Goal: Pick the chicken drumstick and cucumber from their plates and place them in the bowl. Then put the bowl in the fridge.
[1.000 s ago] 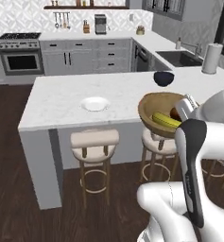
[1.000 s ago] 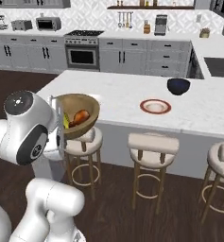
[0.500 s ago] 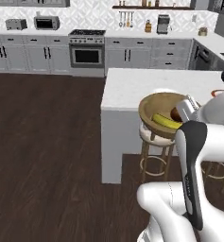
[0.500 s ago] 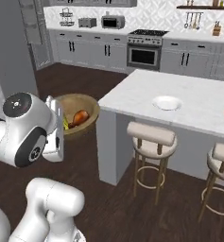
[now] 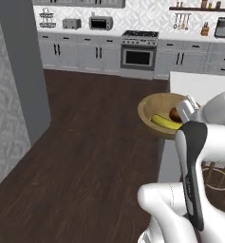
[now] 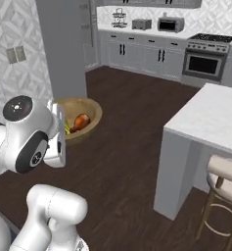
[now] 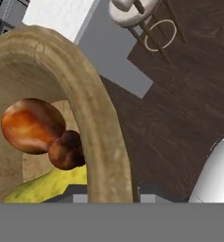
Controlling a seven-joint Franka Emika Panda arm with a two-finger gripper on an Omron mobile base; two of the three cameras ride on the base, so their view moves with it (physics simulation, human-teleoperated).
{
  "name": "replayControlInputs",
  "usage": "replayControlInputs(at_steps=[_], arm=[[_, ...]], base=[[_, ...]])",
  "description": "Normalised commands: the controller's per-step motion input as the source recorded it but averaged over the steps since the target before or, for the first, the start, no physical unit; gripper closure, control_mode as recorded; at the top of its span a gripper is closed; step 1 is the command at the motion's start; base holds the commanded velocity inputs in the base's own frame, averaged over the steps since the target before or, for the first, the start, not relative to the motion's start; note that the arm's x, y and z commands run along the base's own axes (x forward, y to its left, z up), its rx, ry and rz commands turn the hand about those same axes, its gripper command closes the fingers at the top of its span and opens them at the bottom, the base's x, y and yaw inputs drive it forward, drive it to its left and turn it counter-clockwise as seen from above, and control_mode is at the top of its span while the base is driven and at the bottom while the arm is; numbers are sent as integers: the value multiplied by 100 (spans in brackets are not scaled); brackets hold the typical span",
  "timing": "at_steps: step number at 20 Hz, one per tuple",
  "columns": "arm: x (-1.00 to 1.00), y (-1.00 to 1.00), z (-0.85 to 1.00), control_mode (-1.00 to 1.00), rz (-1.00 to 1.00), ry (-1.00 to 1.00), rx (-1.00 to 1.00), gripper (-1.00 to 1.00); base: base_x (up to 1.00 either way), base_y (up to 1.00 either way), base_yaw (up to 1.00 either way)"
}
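Base swung — tan bowl (image 5: 154, 107) floorward

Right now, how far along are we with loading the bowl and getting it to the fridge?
Loading looks done: the chicken drumstick and cucumber both lie in the bowl. In hand: the bowl is carried above the dark floor, away from the island. Left: placing it inside the fridge.

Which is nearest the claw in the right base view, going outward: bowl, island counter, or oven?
1. Bowl, held at the claw beside the arm.
2. Island counter, to the right across the floor.
3. Oven, on the far back wall.
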Motion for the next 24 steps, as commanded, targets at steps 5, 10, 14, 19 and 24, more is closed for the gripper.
replayControlInputs(at_steps=[5,10,14,19,24], arm=[[0,0,0,100,0,0,0,100],[0,0,0,100,0,0,0,100],[0,0,0,100,0,0,0,100],[0,0,0,100,0,0,0,100],[0,0,0,100,0,0,0,100]], base=[[100,100,5],[100,91,0],[100,59,-1],[100,49,-15],[100,26,-43]])
